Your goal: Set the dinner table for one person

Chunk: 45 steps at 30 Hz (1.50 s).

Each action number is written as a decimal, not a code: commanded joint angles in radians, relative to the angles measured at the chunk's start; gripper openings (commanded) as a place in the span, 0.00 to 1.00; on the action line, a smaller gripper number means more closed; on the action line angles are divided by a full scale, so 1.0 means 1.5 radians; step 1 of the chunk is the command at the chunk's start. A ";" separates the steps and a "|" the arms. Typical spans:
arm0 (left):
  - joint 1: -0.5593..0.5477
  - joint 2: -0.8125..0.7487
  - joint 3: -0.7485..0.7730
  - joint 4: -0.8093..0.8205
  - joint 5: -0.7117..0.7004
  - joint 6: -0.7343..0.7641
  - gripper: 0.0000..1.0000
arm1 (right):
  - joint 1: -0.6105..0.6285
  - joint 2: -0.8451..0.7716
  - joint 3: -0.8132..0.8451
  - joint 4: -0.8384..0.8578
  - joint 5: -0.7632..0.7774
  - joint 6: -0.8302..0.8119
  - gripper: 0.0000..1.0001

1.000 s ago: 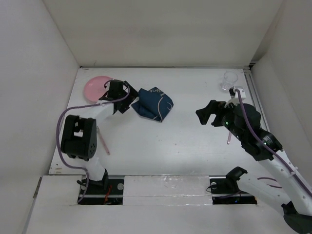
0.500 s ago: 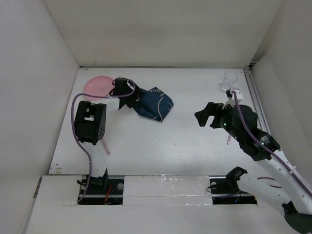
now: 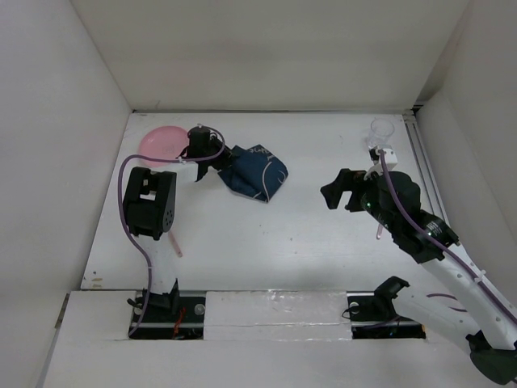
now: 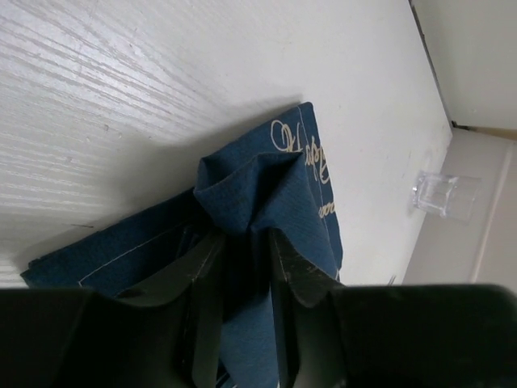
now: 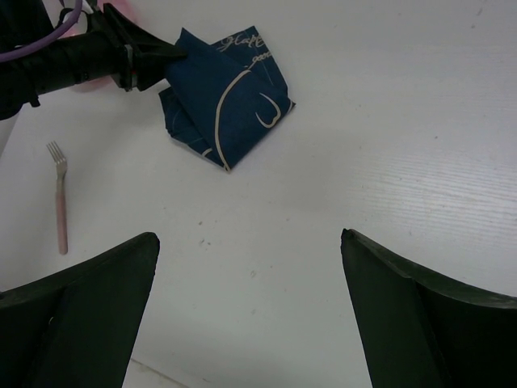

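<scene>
White dinner table [image 3: 283,242] fills the top view, walled on three sides, both arm bases at its near edge. Far-left of centre on it lies a dark-blue whale-print placemat [image 3: 257,173], crumpled and folded over itself, not spread flat. Left gripper [image 4: 245,242] is down at the mat's left corner, its fingers [image 4: 208,271] pressed in on a raised ridge of the cloth and pinching it. That is a sensible hold for dragging or unfolding the mat, which has to be laid out before anything goes on top.

Pink plate [image 3: 160,144] sits just left of the mat, at the far-left corner, partly behind the left arm. Pink fork [image 3: 171,236] lies near the left edge, apart from the mat, tines pointing away from the arm bases. Clear glass [image 3: 380,133] stands upright at the far-right corner.

Right gripper [image 5: 250,299] hovers over the right half of the table, fingers spread wide, holding nothing, aimed toward the mat, likely waiting to grab an opposite corner. Thin pink item [image 3: 378,230] by the right arm may be another utensil; too hidden to tell.

Setting barely begun: nothing is arranged yet.
</scene>
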 commanded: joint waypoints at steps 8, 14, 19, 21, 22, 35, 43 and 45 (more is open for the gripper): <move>0.002 0.012 0.051 0.011 0.033 0.007 0.00 | 0.007 -0.012 0.003 0.034 0.015 -0.008 1.00; 0.002 0.012 0.082 0.011 0.027 0.007 0.00 | 0.007 -0.024 0.003 0.028 0.021 -0.008 1.00; 0.002 0.012 0.141 0.004 0.045 0.020 0.00 | 0.007 -0.038 0.003 0.022 0.021 -0.002 1.00; 0.002 0.012 0.152 0.004 0.064 0.020 0.00 | 0.007 -0.045 0.003 0.022 0.021 -0.002 1.00; -0.004 0.006 0.158 0.004 0.064 0.026 0.00 | 0.007 -0.045 0.003 0.022 0.021 -0.002 1.00; -0.152 -0.052 0.098 0.126 0.109 0.102 0.00 | 0.007 -0.059 -0.017 0.022 0.021 0.024 1.00; -0.261 -0.112 -0.023 0.192 0.088 0.164 0.00 | 0.014 -0.100 -0.024 0.015 0.069 0.043 1.00; -0.277 -0.129 -0.065 0.212 0.088 0.164 0.00 | 0.014 -0.106 -0.030 -0.002 0.097 0.059 1.00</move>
